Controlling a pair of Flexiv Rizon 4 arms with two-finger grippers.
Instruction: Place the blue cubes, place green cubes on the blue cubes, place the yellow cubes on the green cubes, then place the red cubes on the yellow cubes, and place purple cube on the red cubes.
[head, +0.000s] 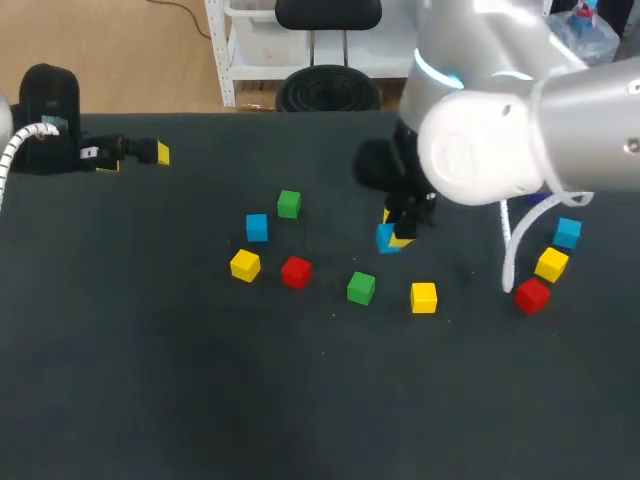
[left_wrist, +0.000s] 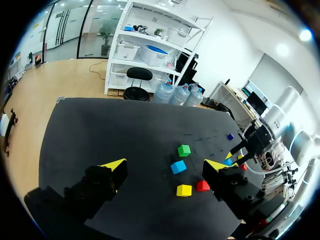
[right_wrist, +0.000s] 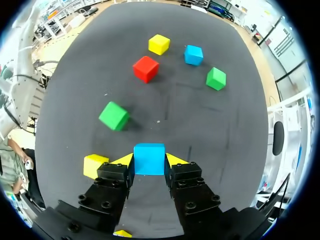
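My right gripper (right_wrist: 149, 161) is shut on a blue cube (right_wrist: 149, 159), yellow tips on both its sides; from above, that blue cube (head: 385, 238) shows under the right gripper (head: 397, 235) near the table's middle. Ahead of it lie a green cube (right_wrist: 114, 115), a red cube (right_wrist: 146, 68), a yellow cube (right_wrist: 159, 44), a second blue cube (right_wrist: 193, 54) and another green cube (right_wrist: 216, 78). My left gripper (head: 140, 153) stands open at the far left, holding nothing. A small purple cube (left_wrist: 230, 136) lies far beyond the left gripper (left_wrist: 164, 166).
At the right lie a blue cube (head: 567, 232), a yellow cube (head: 551, 264) and a red cube (head: 532, 295), partly behind my right arm. A yellow cube (head: 424, 297) and a green cube (head: 361, 288) sit just in front of the held cube.
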